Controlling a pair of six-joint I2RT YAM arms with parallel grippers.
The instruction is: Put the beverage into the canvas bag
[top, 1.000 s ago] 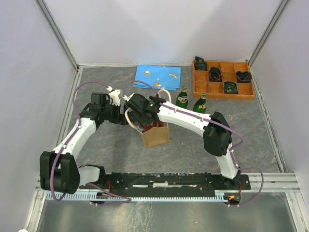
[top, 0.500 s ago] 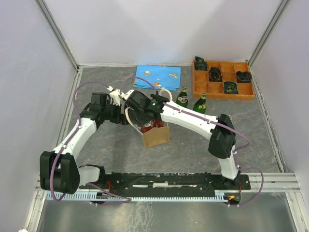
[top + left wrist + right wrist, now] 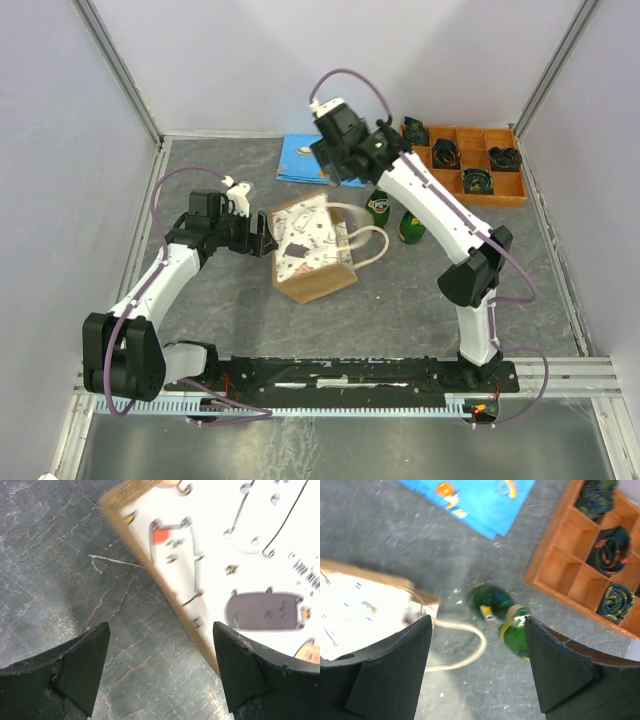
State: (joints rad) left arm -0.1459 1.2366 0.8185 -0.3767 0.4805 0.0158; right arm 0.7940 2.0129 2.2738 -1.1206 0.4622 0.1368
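Observation:
The canvas bag [image 3: 312, 250] lies tipped, its white cartoon-printed face up, tan side toward me, cream handles [image 3: 366, 245] trailing right. Two green beverage bottles [image 3: 378, 205] [image 3: 411, 224] stand just right of it. My left gripper [image 3: 262, 236] is open and empty at the bag's left edge; in the left wrist view [image 3: 160, 672] the bag's [image 3: 235, 555] tan edge runs between the jaws. My right gripper [image 3: 338, 172] is open and empty, raised high behind the bag. Its wrist view [image 3: 477, 665] looks down on both bottles [image 3: 490, 600] [image 3: 517, 637], a handle loop [image 3: 470, 647] and the bag [image 3: 365, 610]. The bag's inside is hidden.
An orange compartment tray [image 3: 418, 188] with dark coiled items sits at the back right, also in the right wrist view [image 3: 560, 567]. A blue printed sheet [image 3: 310, 160] lies at the back, behind the bag. White walls enclose the grey table.
My right gripper has pulled out of the bag and risen up and back toward the blue sheet. The bag has tipped from upright onto its side, printed face up. My left gripper holds its place.

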